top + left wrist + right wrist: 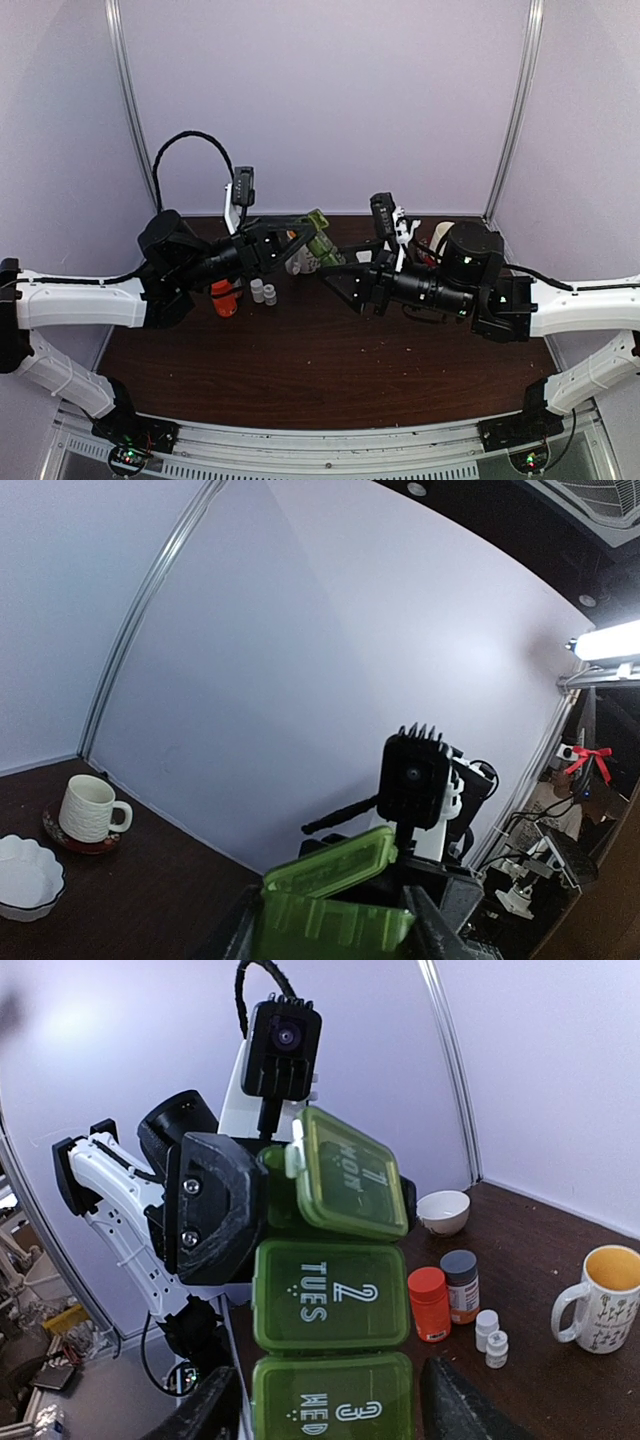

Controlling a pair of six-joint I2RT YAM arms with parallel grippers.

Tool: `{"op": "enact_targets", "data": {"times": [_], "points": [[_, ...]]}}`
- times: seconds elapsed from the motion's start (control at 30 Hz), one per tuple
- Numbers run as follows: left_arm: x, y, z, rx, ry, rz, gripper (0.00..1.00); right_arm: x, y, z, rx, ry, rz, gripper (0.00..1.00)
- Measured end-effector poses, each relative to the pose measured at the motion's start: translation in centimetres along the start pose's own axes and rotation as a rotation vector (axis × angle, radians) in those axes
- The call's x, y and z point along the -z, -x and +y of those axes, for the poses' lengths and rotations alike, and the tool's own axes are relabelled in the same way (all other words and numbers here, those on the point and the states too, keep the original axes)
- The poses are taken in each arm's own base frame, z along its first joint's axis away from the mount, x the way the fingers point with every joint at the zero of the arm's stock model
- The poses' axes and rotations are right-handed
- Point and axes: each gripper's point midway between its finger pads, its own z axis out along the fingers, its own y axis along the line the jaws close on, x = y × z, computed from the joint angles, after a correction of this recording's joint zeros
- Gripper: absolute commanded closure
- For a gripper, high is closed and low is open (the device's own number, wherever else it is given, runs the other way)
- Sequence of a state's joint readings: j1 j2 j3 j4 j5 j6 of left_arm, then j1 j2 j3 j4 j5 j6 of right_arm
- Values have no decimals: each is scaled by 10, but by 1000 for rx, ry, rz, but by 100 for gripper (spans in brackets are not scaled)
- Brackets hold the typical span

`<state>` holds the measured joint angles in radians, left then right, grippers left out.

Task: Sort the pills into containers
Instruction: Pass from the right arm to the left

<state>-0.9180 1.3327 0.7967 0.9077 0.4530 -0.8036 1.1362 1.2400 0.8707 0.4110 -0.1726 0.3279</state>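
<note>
A green pill box [320, 243], the containers, hangs in the air between both arms. In the right wrist view its compartments [330, 1295] read TUES 2 and WED 3, both with shut lids. The MON 1 lid [350, 1175] stands open. My left gripper [335, 935] is shut on the box's MON end [330, 915], one finger against each side. My right gripper [330, 1410] straddles the WED end, open, with a slim gap at each finger. In the top view the left gripper [308, 243] and right gripper [335, 278] face each other. No loose pills are in view.
On the brown table stand an orange bottle [430, 1305], a dark-capped amber bottle [461, 1285] and two small white bottles [489, 1330]. A yellow-lined mug [603, 1298] and a white bowl [443, 1212] are nearby. A white mug [88, 808] and a scalloped dish [25, 875] sit farther off.
</note>
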Motion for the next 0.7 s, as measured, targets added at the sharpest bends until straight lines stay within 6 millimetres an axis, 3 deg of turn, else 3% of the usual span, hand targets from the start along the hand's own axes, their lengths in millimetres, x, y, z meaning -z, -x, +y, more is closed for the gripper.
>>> {"op": "enact_targets", "data": {"times": [0.13,0.27,0.4,0.7], "points": [[0,-6,10,2,67,49,75,2,-12,-12,33,-60,48,25],[-1,-2,20,-24,160,90,76,10,-18,-25,87,-142,90,36],[1,0,27,-44,235,137,77,17,-11,-34,127,-209,108,50],[7,-15,42,-43,331,240,77,11,15,-31,164,-232,93,62]]}}
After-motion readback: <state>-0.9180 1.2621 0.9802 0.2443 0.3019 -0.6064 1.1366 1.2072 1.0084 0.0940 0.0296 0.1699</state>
